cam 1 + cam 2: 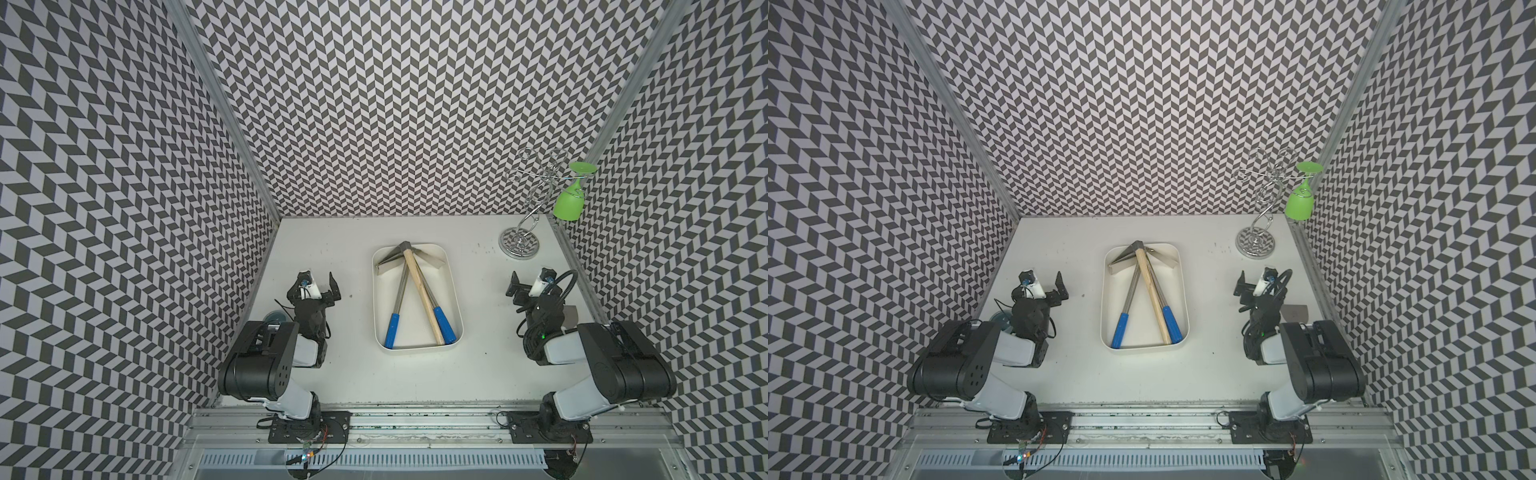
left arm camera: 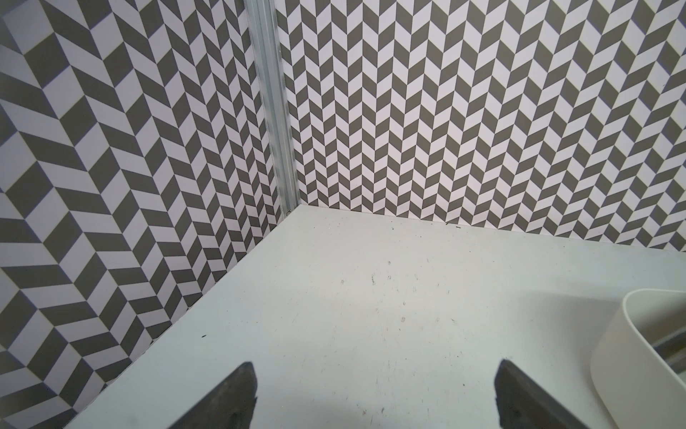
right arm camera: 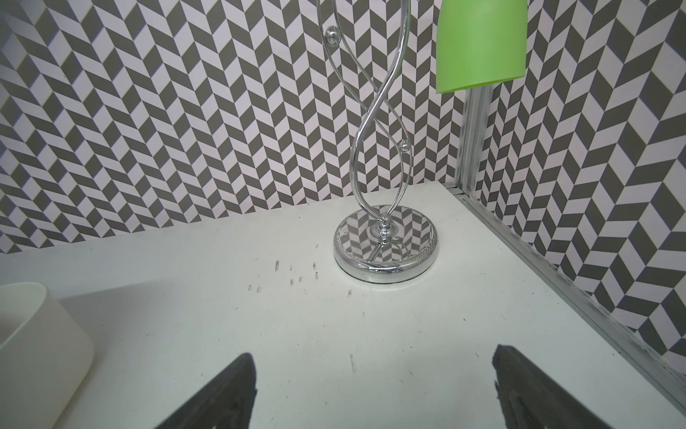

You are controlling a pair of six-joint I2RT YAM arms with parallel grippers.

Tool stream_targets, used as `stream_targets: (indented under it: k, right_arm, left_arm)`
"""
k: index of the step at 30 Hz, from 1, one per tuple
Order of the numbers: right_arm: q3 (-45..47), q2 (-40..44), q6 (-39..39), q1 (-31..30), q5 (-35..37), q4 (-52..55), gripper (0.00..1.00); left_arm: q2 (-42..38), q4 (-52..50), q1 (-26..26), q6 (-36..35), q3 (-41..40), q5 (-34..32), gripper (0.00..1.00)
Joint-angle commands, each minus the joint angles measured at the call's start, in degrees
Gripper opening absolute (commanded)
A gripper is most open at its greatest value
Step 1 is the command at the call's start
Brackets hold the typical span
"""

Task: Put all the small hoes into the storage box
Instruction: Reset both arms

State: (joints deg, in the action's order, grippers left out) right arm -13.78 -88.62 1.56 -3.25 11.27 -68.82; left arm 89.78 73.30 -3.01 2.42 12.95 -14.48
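Note:
The cream-white storage box sits mid-table in both top views. The small hoe, with a wooden handle and a grey metal head, lies inside it on top of two blue-gripped metal tools. My left gripper is open over bare table to the left of the box, holding nothing. On the box's right, my right gripper is open and holds nothing. A corner of the box shows in the left wrist view and in the right wrist view.
A chrome wire stand stands at the back right, with a green glass hanging upside down from it. A bluish round object lies behind the left arm and a grey flat piece beside the right arm. Patterned walls enclose three sides.

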Motion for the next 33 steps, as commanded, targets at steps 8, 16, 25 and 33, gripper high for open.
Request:
stream_targets:
  k: [8, 16, 25, 33]
  right_arm:
    - [3.3, -1.4, 0.9, 0.2, 1.9, -12.7, 0.99]
    - [-0.6, 0.1, -2.7, 0.4, -7.6, -4.2, 0.99]
    - [-1.6, 1.0, -1.4, 0.4, -4.0, -0.8, 0.99]
    - [-1.1, 0.1, -1.2, 0.3, -3.7, -3.2, 0.99]
  left_arm:
    - [-0.5, 1.5, -0.2, -0.6, 0.4, -0.3, 1.0]
    - [-0.5, 1.4, -0.1, -0.6, 0.4, -0.3, 1.0]
    - [-0.5, 1.5, -0.1, -0.6, 0.4, -0.3, 1.0]
    - [-0.5, 1.5, -0.2, -0.7, 0.4, -0.3, 1.0]
